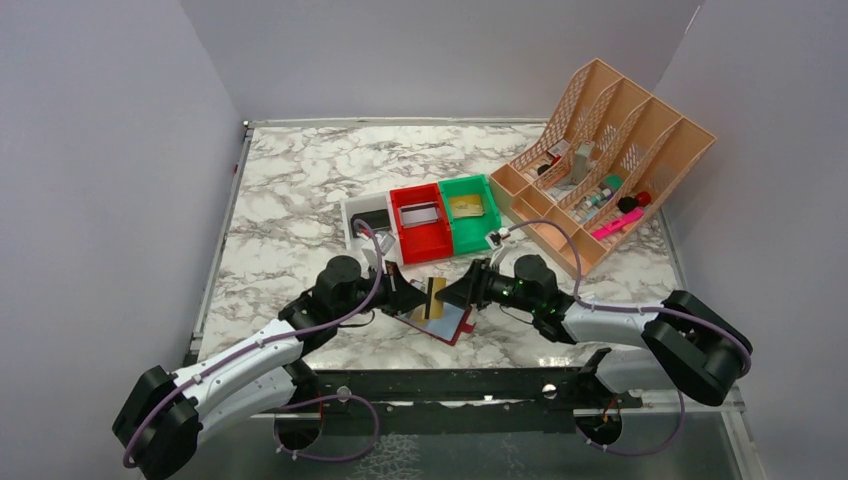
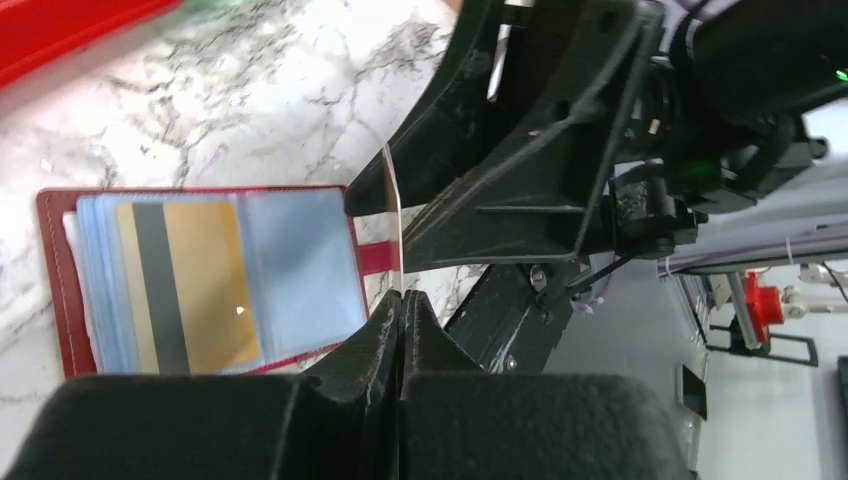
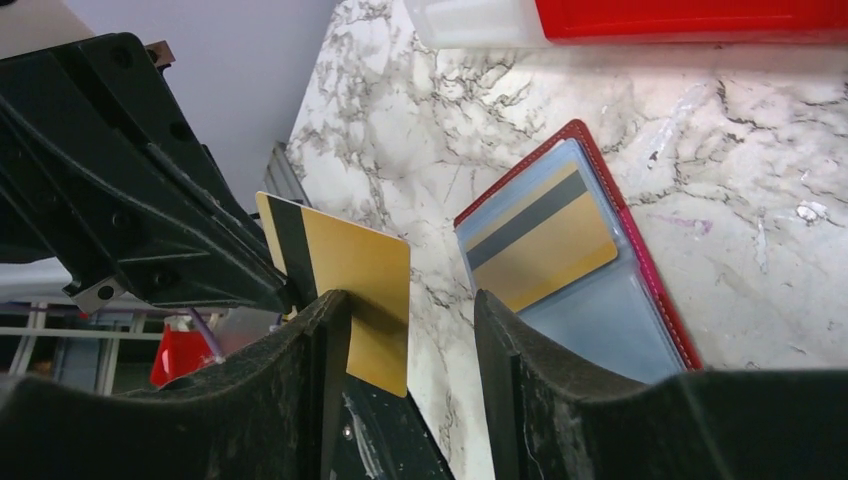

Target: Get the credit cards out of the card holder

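From the left wrist we see the gold card only edge-on, so its faces are hidden, and the left end effector covers the near edge of the card holder. From the right wrist, one finger of the right end effector hides the card's lower corner, and we cannot tell whether it touches the card. The other finger cuts off the holder's near end. The red bin runs off the top edge. From above, the items in the rack are too small to name.
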You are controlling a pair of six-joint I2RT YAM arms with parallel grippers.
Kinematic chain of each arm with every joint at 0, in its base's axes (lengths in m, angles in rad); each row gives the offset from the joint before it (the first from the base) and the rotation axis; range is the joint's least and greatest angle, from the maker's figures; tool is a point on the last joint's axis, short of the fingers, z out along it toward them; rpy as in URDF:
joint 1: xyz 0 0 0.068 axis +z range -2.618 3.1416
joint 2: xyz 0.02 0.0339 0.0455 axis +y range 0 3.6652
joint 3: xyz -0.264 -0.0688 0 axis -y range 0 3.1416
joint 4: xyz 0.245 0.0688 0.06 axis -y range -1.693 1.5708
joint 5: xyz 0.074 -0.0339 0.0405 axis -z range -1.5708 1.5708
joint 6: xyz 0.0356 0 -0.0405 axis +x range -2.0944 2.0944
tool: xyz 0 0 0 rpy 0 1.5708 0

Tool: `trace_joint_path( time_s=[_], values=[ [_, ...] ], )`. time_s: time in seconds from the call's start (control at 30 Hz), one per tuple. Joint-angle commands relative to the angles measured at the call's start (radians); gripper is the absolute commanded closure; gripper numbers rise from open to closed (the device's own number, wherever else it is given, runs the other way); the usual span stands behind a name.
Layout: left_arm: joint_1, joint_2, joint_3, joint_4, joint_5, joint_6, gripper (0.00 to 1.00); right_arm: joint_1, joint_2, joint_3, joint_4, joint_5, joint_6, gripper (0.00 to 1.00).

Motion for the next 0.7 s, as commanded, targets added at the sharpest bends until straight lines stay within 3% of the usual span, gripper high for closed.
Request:
trace_joint_path(
  time_s=[0.0,0.27,0.53,0.67],
  values=[
    [0.007,-0.011,0.007,0.151,0.134,-0.026,1.0,-0.026,0.042,-0.021,0.161,-0.114,0.041,0.49],
    [0.007,-0.037,-0.036,0.174,0.089,-0.061,1.0,-0.063,0.069,-0.068,0.337,-0.231,0.106,0.65],
    [0.008,-0.042,-0.063,0.213,0.043,-0.093,1.0,-0.081,0.057,-0.067,0.369,-0.316,0.118,0.75],
    [0.009,-0.066,-0.094,0.243,0.024,-0.123,1.0,-0.083,0.063,-0.062,0.403,-0.349,0.128,0.85]
  ],
)
